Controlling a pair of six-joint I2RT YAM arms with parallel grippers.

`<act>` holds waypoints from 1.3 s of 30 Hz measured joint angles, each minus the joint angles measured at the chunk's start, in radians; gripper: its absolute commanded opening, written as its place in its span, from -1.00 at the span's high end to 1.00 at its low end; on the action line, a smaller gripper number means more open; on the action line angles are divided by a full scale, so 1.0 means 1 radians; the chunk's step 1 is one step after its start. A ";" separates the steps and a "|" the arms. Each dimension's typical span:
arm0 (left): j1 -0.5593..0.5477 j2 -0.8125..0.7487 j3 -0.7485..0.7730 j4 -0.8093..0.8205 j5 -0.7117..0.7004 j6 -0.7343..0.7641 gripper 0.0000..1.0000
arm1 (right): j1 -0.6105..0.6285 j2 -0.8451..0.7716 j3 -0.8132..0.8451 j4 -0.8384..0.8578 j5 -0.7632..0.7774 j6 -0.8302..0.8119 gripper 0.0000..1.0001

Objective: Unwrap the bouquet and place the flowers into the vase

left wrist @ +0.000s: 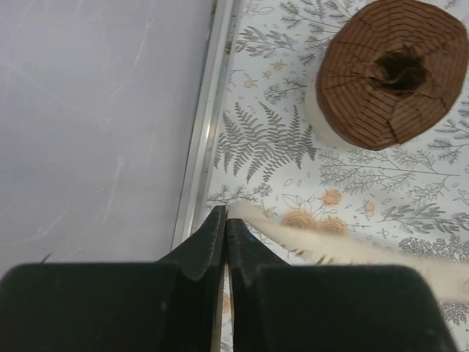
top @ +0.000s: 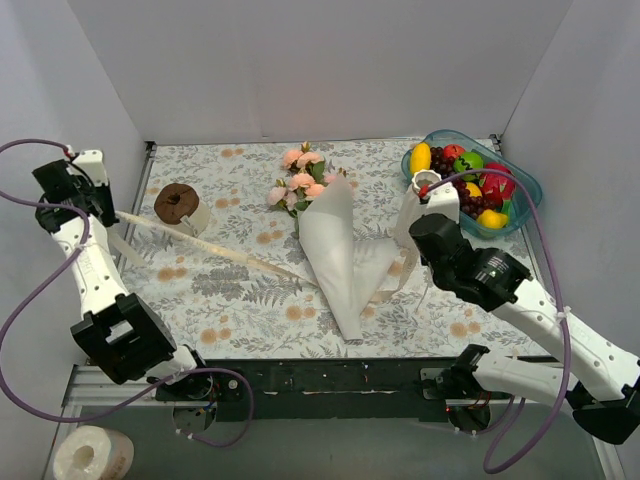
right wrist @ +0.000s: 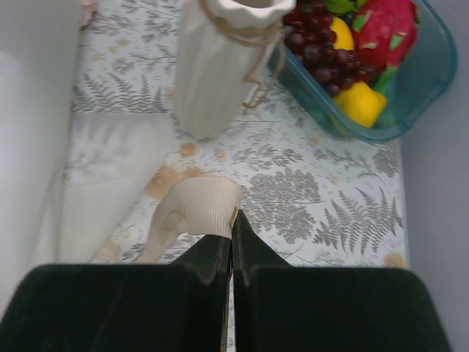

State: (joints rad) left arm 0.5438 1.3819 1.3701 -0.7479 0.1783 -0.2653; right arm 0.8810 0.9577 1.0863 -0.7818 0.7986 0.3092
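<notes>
Fern-printed tablecloth (top: 240,300) between white walls carries the bouquet of pink and peach roses in a translucent white paper cone (top: 335,250), lying mid-table with its blooms toward the far wall. Both the left gripper (left wrist: 226,216) and the right gripper (right wrist: 231,220) are pinched on an end of the flat cream ribbon (top: 220,250), drawn out to either side. Untying looks to be the step in hand; next, the ribbon must be dropped and the paper peeled open. Near the right gripper stands the small white ribbed ceramic vase (right wrist: 212,73), no flowers in it yet.

No text, label, brand, number or sign can be read on the vase (right wrist: 216,73), the bouquet (top: 332,245), the blue fruit bowl (right wrist: 434,77), the brown roll (left wrist: 388,73) or the tablecloth (top: 230,290), which is printed only with ferns and blossoms.
</notes>
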 measured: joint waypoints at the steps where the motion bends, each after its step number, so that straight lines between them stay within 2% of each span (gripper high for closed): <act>1: 0.026 0.011 0.010 0.001 0.011 0.001 1.00 | -0.025 -0.005 0.000 -0.018 0.023 0.005 0.97; 7: 0.127 0.063 0.055 -0.001 0.056 0.011 0.99 | -0.215 -0.035 0.000 -0.069 0.095 -0.003 0.97; 8: 0.136 0.066 0.058 -0.001 0.063 0.013 0.76 | -0.246 -0.034 0.000 -0.070 0.104 -0.011 0.96; 9: 0.141 0.069 0.060 -0.005 0.076 0.016 0.40 | -0.262 -0.031 -0.001 -0.069 0.110 -0.021 0.71; 10: 0.144 0.069 0.060 -0.012 0.092 0.022 -0.06 | -0.285 -0.025 -0.003 -0.068 0.116 -0.032 0.30; 11: 0.145 0.069 0.063 -0.026 0.113 0.036 -0.93 | -0.306 -0.013 -0.005 -0.066 0.118 -0.040 0.18; 13: 0.144 0.069 0.073 -0.083 0.180 0.077 -0.96 | -0.343 0.018 -0.015 -0.051 0.117 -0.058 -0.14; 19: 0.124 0.026 0.047 -0.311 0.388 0.256 -0.96 | -0.396 0.080 -0.082 -0.038 0.089 -0.071 -0.16; 22: 0.050 -0.042 0.021 -0.425 0.451 0.334 -0.96 | -0.402 0.080 -0.082 -0.033 0.093 -0.068 -0.23; 25: -0.127 -0.112 0.020 -0.466 0.494 0.322 -0.96 | -0.403 0.081 -0.070 -0.036 0.111 -0.068 -0.31; 27: -0.279 -0.140 0.025 -0.450 0.513 0.267 -0.96 | -0.404 0.084 -0.047 -0.042 0.124 -0.068 -0.53; 28: -0.363 -0.142 0.035 -0.439 0.517 0.229 -0.96 | -0.404 0.085 -0.030 -0.043 0.133 -0.068 -0.80; 29: -0.439 -0.137 0.047 -0.422 0.517 0.192 -0.96 | -0.404 0.085 -0.012 -0.045 0.140 -0.064 -0.84; 35: -0.801 0.030 0.112 -0.265 0.471 0.011 -0.96 | -0.409 0.081 0.039 -0.081 0.147 -0.034 -0.92; 39: -0.930 0.201 0.132 -0.167 0.413 -0.066 -0.96 | -0.410 0.053 0.039 -0.122 0.105 -0.013 -0.94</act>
State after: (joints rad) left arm -0.3862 1.5829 1.5024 -0.9154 0.5911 -0.3309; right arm 0.4713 1.0107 1.1248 -0.9043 0.9039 0.2958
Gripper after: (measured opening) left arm 0.982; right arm 0.961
